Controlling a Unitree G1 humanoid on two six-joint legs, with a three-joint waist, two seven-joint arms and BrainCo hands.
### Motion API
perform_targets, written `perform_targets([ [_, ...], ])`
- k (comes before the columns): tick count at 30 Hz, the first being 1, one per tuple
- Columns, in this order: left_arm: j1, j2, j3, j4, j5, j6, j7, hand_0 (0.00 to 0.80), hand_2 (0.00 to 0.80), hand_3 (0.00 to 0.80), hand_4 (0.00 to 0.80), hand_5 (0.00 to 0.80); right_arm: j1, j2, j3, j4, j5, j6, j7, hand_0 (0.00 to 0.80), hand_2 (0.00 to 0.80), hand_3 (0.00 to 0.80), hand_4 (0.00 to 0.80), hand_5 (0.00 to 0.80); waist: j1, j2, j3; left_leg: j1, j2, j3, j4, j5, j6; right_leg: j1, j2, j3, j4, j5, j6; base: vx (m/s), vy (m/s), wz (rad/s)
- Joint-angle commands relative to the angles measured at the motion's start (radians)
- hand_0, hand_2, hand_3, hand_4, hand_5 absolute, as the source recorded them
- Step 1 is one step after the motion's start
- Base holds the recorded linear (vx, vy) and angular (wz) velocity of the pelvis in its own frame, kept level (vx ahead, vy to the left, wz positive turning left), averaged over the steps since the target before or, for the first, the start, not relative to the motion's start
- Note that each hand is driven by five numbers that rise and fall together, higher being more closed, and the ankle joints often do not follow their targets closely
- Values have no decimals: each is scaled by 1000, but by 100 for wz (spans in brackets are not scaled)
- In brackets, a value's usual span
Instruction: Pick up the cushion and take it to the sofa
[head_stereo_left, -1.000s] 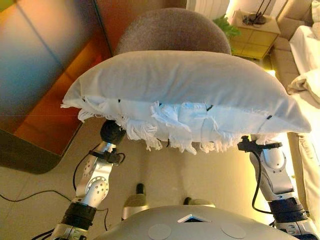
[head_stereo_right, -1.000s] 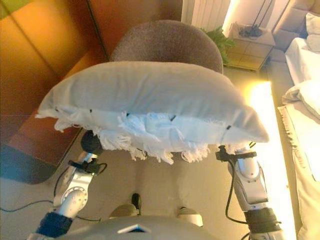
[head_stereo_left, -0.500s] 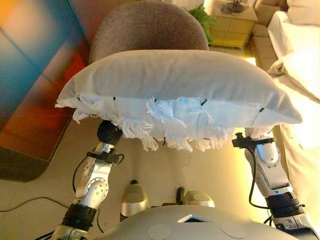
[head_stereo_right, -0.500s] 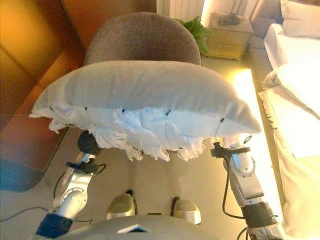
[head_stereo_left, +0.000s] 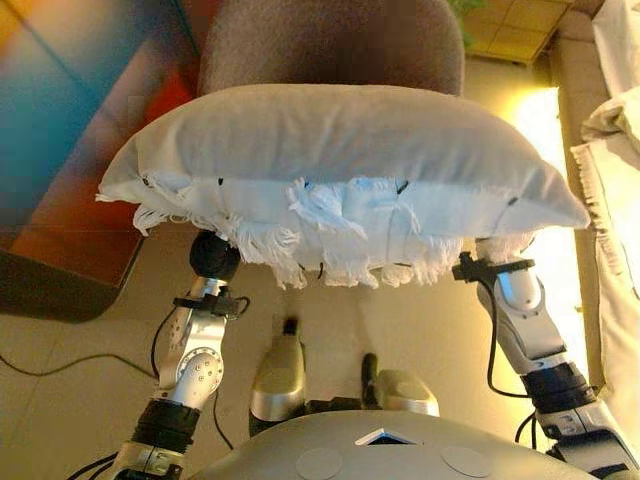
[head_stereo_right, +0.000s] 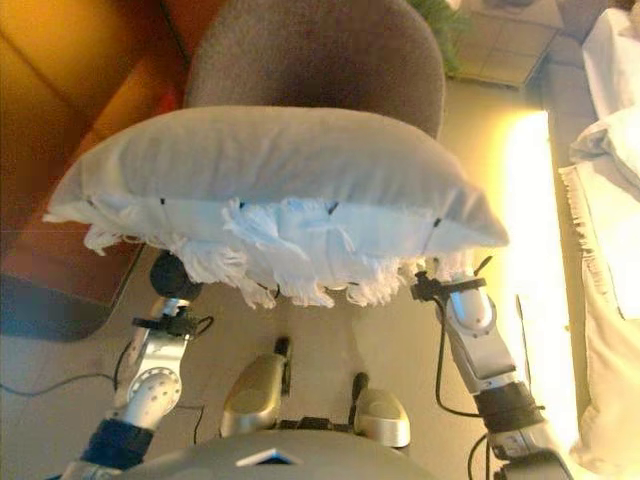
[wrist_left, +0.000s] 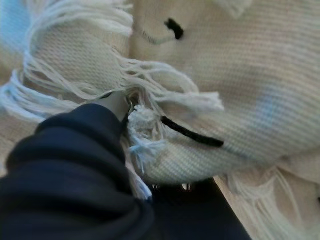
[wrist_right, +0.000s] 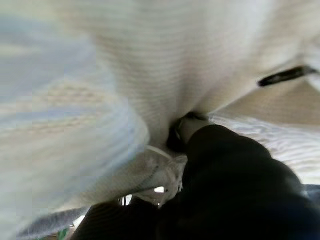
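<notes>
Beige floor (head_stereo_left: 400, 320) lies below you, with a grey-brown chair (head_stereo_left: 330, 45) straight ahead and white bedding (head_stereo_left: 615, 180) off to your right; the cushion (head_stereo_left: 340, 160) is up in the air, carried across both arms, and it hides nearly everything that matters.

Your left hand (wrist_left: 116, 103) sits under the cushion's left end, buried in the fringe (head_stereo_left: 330, 225); only a sliver of one finger shows past the dark cover, so you cannot tell whether it grips or merely props. Your right hand (wrist_right: 187, 127) is under the right end, pressed up into the fabric; its fingers are hidden too.

Watch three things; the cushion is soft and broad, so if the arms drift apart or one dips, it could sag between them or roll off forward; loose fringe threads near the left hand could snag a finger at release; the cushion blocks your view ahead, so the chair could catch you while walking on.
</notes>
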Motion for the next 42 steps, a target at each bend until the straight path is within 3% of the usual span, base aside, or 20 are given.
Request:
perform_targets([
  [1,-112,-30,-85,-128,20,-114,-99,800,800,800,800,800,-42,-10,85,-153,-24,-113,67,800,800,800,800,800,20,-10,-98,-64,11,-21,-273,228,39,79,87,-100,268,-212,-54,759,432,-77],
  [3,-112,-14,-71,-150,41,-106,-90,800,800,800,800,800,-29,-2,86,-171,-30,-119,57,800,800,800,800,800,10,-15,-104,-44,11,49,-213,208,46,67,31,-126,353,-182,-21,717,423,-50],
  [4,-98,-6,-52,-157,28,-87,-86,800,800,800,800,800,18,16,60,-165,2,-150,90,800,800,800,800,800,4,-30,-109,-41,-14,49,-134,197,63,81,-9,-122,412,-118,4,909,401,-1],
  [6,-83,7,-27,-161,40,-74,-100,800,800,800,800,800,64,16,27,-182,53,-147,136,800,800,800,800,800,6,-56,-139,-51,-69,61,-48,149,103,135,-32,-123,442,-18,39,927,261,10],
  [8,-71,23,-20,-164,58,-51,-113,800,800,800,800,800,77,19,23,-178,7,-167,118,800,800,800,800,800,18,-84,-172,-53,-109,59,-30,112,133,139,-24,-104,421,114,56,692,107,26],
  [10,-89,38,-6,-157,32,-16,-108,800,800,800,800,800,75,15,6,-163,38,-174,123,800,800,800,800,800,18,-89,-185,-31,-135,51,-49,103,144,100,-11,-114,354,142,66,553,120,20],
  [12,-113,33,-10,-139,59,-31,-86,800,800,800,800,800,34,5,13,-183,67,-136,111,800,800,800,800,800,24,-79,-185,-3,-133,79,-68,98,137,53,-44,-187,273,145,64,393,93,-10],
  [15,-137,29,-27,-156,89,-27,-5,800,800,800,800,800,-13,12,33,-195,39,-85,54,800,800,800,800,800,11,-48,-161,69,-119,77,-112,94,124,-42,-21,-244,90,86,19,340,31,-42],
  [17,-132,22,-33,-156,107,-12,23,800,800,800,800,800,-9,10,35,-191,37,-84,34,800,800,800,800,800,-13,-49,-157,121,-125,67,-119,74,120,-85,-25,-211,-39,146,16,364,-29,-13],
  [20,-122,15,-30,-166,169,40,49,800,800,800,800,800,-6,17,28,-203,26,-39,3,800,800,800,800,800,-47,-52,-158,207,-114,62,-150,34,116,-110,-44,-128,-151,242,42,362,-94,45],
  [22,-121,19,-32,-165,208,66,68,800,800,800,800,800,-10,26,21,-198,33,5,-13,800,800,800,800,800,-59,-49,-165,253,-92,63,-173,15,116,-107,-36,-99,-148,233,45,344,-138,52],
  [27,-137,10,-50,-112,256,76,115,800,800,800,800,800,-16,25,25,-146,52,91,-19,800,800,800,800,800,-68,-72,-213,306,-63,78,-174,-20,102,-27,-24,-103,-225,227,22,329,-185,39],
  [28,-140,5,-53,-98,251,84,117,800,800,800,800,800,-16,25,29,-136,-41,129,-37,800,800,800,800,800,-69,-76,-219,299,-55,82,-146,-15,92,-18,-21,-105,-239,228,15,250,-212,15],
  [30,-161,-7,-63,-32,265,59,112,800,800,800,800,800,-13,29,56,-39,-51,67,-21,800,800,800,800,800,-74,-85,-218,247,-44,91,-1,20,71,-14,-17,-102,-253,229,-4,185,-215,12],
  [31,-174,-13,-69,-11,266,44,121,800,800,800,800,800,-19,22,68,-20,73,5,58,800,800,800,800,800,-75,-86,-214,219,-43,90,58,31,66,-13,-15,-107,-254,229,-11,137,-202,4],
  [33,-196,-36,-70,60,260,16,101,800,800,800,800,800,-21,59,79,72,54,-28,87,800,800,800,800,800,-72,-88,-200,158,-41,95,137,40,62,-10,-15,-123,-252,229,-23,95,-119,-2],
  [36,-238,-75,-69,169,283,10,94,800,800,800,800,800,-63,69,62,220,55,-30,93,800,800,800,800,800,-67,-68,-191,186,-52,111,-37,42,63,8,-10,-164,-245,209,-13,178,-2,0],
  [38,-275,-91,-82,213,315,32,124,800,800,800,800,800,-91,56,52,239,77,31,91,800,800,800,800,800,-65,-58,-186,161,-53,99,-60,106,45,38,5,-165,-248,190,-18,197,34,38],
  [40,-304,-108,-89,268,342,44,149,800,800,800,800,800,-113,57,59,260,97,88,86,800,800,800,800,800,-68,-68,-194,189,-70,92,-99,48,60,47,-5,-160,-254,184,-15,193,76,23],
  [42,-317,-123,-101,294,359,80,199,800,800,800,800,800,-99,68,57,292,89,114,91,800,800,800,800,800,-77,-64,-211,244,-69,103,-167,38,66,53,-10,-170,-254,185,-9,232,110,-5],
])
